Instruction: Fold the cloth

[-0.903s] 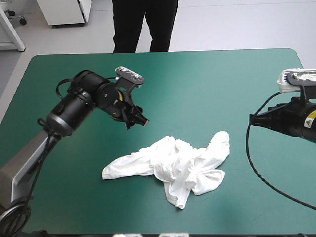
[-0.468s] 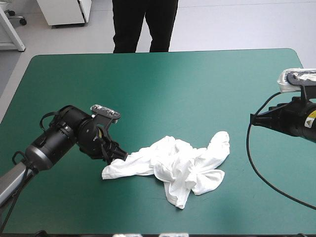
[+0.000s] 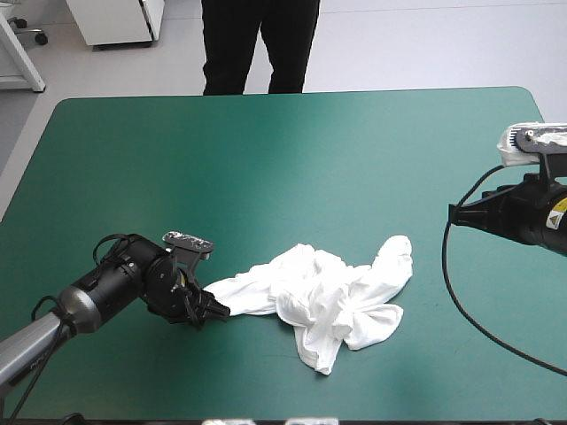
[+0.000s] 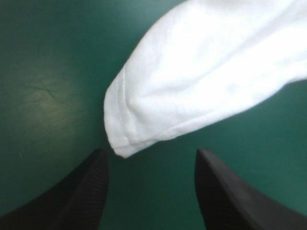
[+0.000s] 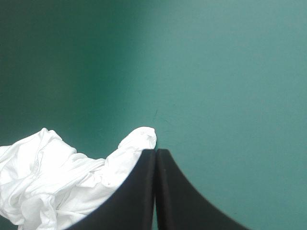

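Your left hand (image 4: 151,153) sits low over the surface (image 3: 354,150), its 2 fingers (image 4: 81,191) spread just short of the sleeve end (image 4: 127,136) of the crumpled T-shirt (image 3: 328,297) (heaped toward the near middle), probably lined up to pinch it. Your right hand (image 5: 156,151), pressed together, hangs well apart.

Pale floor (image 3: 425,44), white cabinet (image 3: 115,19)

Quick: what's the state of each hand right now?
Left hand: open, an end of the T-shirt just ahead of it, not gripped.
Right hand: shut, holding nothing.
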